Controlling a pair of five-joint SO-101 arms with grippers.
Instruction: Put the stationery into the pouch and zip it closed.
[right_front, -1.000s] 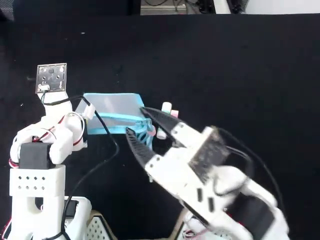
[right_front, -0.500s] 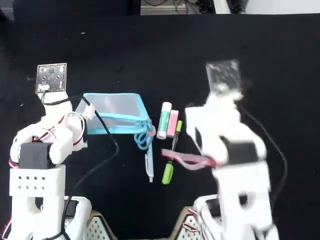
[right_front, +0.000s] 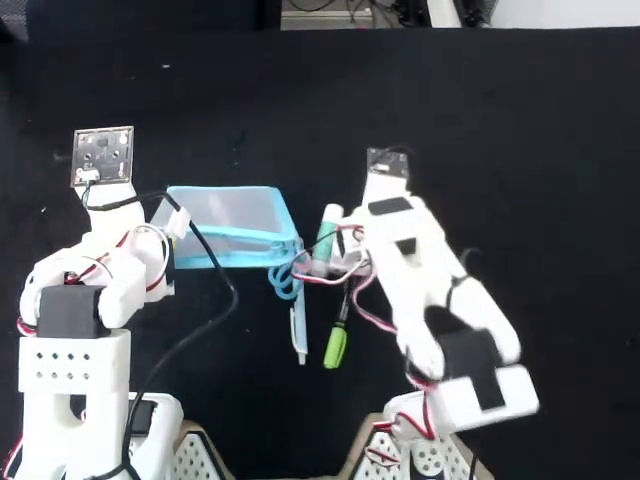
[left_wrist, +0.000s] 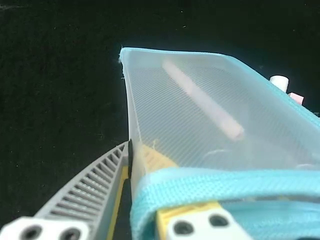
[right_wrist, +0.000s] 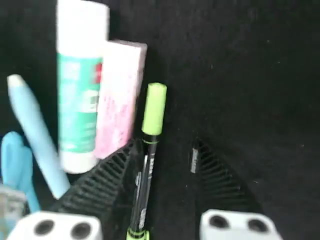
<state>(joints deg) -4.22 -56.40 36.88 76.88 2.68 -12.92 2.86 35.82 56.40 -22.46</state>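
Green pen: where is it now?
In the high view the green pen lies right of the blue pen; the right wrist view shows it beside the pink eraser, between the open fingers of the right tool.

The black bench carries the pouch at 9 o'clock from its centre. At the pouch's 3 o'clock, 3 items lie side by side: glue stick, pink eraser and green marker. A pale blue pen lies at the pouch's 5 o'clock.

Pouch: cut off by the left wrist view's edge. A pale stick inside it is blurred through the mesh, kind undeterminable. In the high view the right arm covers the eraser and the green pen's far end.
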